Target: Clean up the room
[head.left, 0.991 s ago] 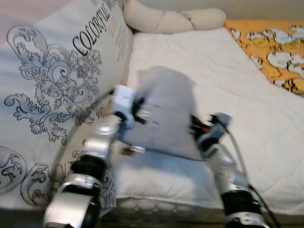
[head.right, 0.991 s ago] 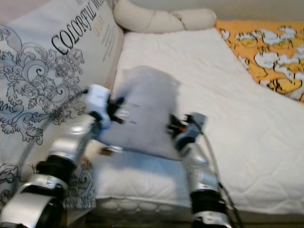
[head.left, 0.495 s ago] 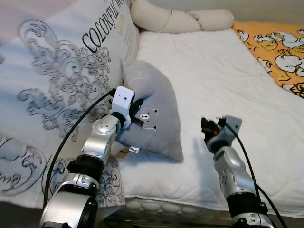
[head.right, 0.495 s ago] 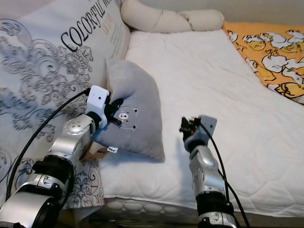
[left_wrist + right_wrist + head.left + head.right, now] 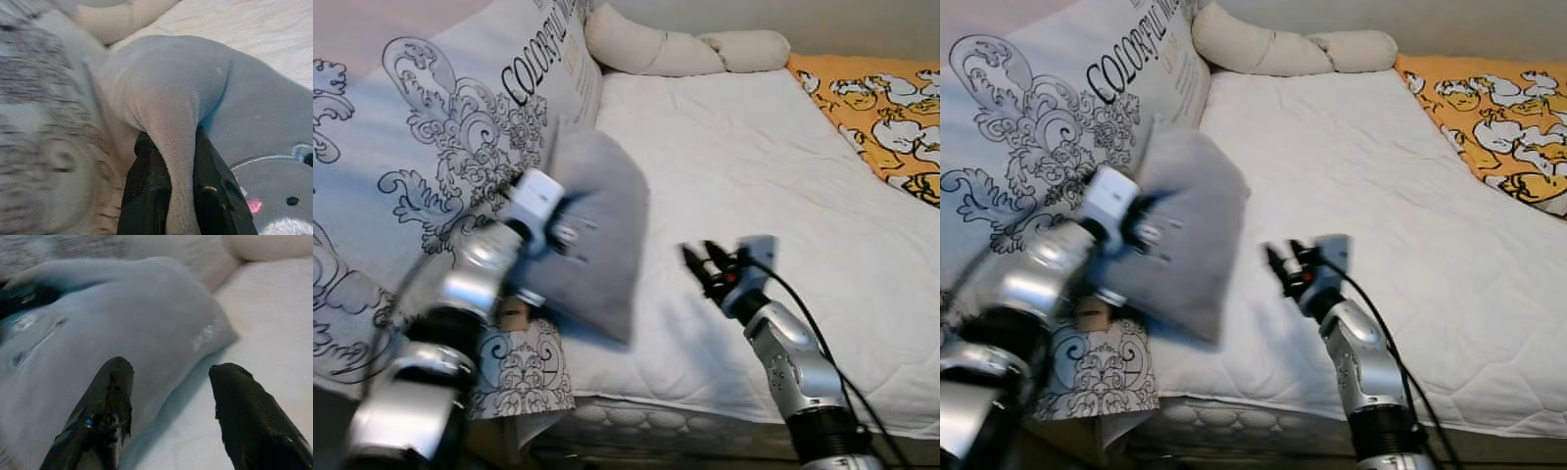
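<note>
A white quilted bed fills the space ahead, with a cream bolster along its far end and an orange cartoon-print blanket on the right side. Against the left edge stands a big white cushion printed with black scrollwork and lettering. The grey pillow sits at the near left part of the mattress, leaning up against that big cushion. The left gripper has it: the two black fingers are closed on a fold of the grey fabric, pinching it between them. The left arm looks blurred. The right gripper hovers above the white sheet just beside the pillow, apart from it, its fingers spread wide with nothing between them.
</note>
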### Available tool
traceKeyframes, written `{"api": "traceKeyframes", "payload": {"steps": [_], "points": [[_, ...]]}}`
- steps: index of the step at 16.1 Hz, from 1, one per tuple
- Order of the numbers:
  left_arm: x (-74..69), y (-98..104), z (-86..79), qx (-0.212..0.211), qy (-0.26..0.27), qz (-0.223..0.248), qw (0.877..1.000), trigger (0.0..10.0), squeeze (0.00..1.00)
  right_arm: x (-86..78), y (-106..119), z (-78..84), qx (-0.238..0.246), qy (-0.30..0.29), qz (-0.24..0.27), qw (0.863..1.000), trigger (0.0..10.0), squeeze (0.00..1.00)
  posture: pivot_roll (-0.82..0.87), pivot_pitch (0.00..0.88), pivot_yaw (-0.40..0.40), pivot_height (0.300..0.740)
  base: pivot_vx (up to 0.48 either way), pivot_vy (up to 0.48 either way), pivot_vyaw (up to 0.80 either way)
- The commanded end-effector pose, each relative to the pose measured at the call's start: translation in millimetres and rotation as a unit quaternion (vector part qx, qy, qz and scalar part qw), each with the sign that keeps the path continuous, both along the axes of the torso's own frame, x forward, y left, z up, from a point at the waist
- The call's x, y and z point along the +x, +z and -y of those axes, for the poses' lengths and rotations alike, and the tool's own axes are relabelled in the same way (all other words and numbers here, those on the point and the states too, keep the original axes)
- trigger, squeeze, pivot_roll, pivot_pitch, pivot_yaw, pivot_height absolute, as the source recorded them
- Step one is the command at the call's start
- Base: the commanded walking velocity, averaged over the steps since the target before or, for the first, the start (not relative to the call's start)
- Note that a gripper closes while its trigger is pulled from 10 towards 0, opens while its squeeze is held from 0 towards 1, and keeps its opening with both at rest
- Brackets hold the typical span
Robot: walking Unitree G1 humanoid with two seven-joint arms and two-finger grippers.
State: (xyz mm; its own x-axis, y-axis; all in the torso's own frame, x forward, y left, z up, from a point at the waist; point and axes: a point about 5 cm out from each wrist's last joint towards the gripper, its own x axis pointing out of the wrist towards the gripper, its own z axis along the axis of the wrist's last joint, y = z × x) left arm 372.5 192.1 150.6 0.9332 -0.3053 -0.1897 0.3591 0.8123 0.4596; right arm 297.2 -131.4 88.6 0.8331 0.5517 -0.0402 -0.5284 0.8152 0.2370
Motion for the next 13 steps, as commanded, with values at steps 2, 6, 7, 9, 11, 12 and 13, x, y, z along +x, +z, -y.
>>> {"api": "traceKeyframes", "payload": {"steps": [2, 6, 7, 9, 11, 12, 13], "points": [[5.7, 26.2, -17.9, 0.054, 0.009, 0.051, 0.997, 10.0, 0.0, -8.4, 13.1, -4.9, 0.002, 0.077, 0.024, 0.997, 10.0, 1.0, 0.0, 0.0, 0.041, 0.74, 0.0, 0.0, 0.0], [5.1, 22.3, -19.1, 0.116, -0.012, 0.053, 0.992, 10.0, 0.0, -12.0, 23.9, -7.6, -0.013, 0.135, 0.036, 0.99, 10.0, 1.0, 0.0, 0.0, 0.039, 0.74, 0.0, 0.0, 0.0], [6.1, 20.0, -16.7, 0.138, -0.014, 0.055, 0.989, 10.0, 0.0, -12.8, 23.3, -7.6, 0.002, 0.136, 0.026, 0.99, 10.0, 1.0, 0.0, 0.0, 0.038, 0.74, 0.0, 0.0, 0.0], [6.2, 19.5, -12.6, 0.14, -0.03, 0.061, 0.988, 10.0, 0.0, -16.3, 22.0, -8.1, 0.013, 0.137, 0.011, 0.99, 10.0, 1.0, -0.01, 0.0, 0.046, 0.74, 0.0, 0.0, 0.0], [5.7, 23.2, -10.5, 0.101, -0.04, 0.074, 0.991, 10.0, 1.0, -18.3, 21.9, -9.3, 0.027, 0.125, 0.004, 0.992, 10.0, 1.0, -0.01, 0.0, 0.05, 0.74, 0.0, 0.0, 0.0], [6.0, 30.0, -10.2, 0.079, -0.04, 0.09, 0.992, 10.0, 1.0, -17.3, 22.1, -10.0, 0.051, 0.098, -0.006, 0.994, 10.0, 1.0, -0.01, 0.0, 0.052, 0.74, 0.0, 0.0, 0.0], [6.1, 35.0, -10.9, 0.073, -0.039, 0.103, 0.991, 10.0, 1.0, -15.8, 22.8, -10.1, 0.069, 0.081, -0.01, 0.994, 10.0, 1.0, -0.01, 0.0, 0.053, 0.74, 0.0, 0.0, 0.0]]}}
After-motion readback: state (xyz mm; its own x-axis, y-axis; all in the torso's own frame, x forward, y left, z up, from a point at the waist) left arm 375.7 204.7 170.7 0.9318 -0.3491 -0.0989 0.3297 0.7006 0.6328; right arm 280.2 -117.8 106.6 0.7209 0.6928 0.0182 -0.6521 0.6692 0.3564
